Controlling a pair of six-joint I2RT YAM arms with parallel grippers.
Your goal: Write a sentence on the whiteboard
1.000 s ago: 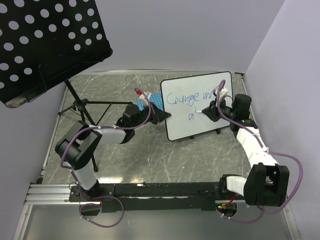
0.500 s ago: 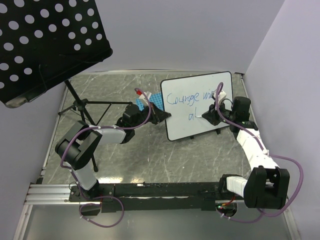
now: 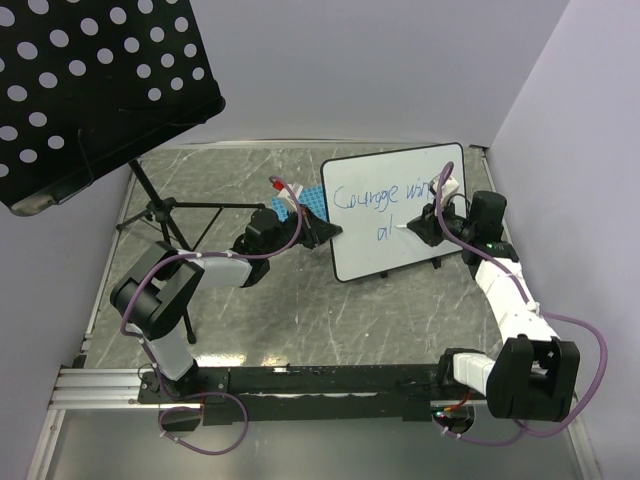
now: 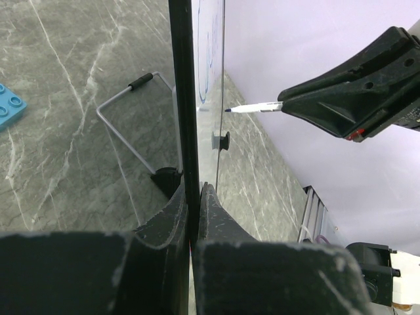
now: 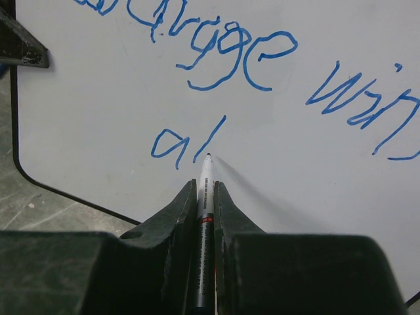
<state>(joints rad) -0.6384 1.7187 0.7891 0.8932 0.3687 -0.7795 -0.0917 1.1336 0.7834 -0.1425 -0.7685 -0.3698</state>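
Your whiteboard [image 3: 360,245] stands upright at the far right of the table [image 3: 300,320]. The sentence [image 3: 375,197] reads "Courage win" on top and "al" below, in blue. Your right gripper [image 5: 205,187] is clamped on a white marker [image 5: 205,177], tip at the board face just right of the "l"; contact unclear. Left gripper [image 4: 193,197] is pinched on the board's left edge. Blue studded building-block plate sits just left of the board, and a black perforated music stand [image 3: 90,90] is far left.

Overhead plus wrist close-ups, whiteboard [image 3: 365,245] shared
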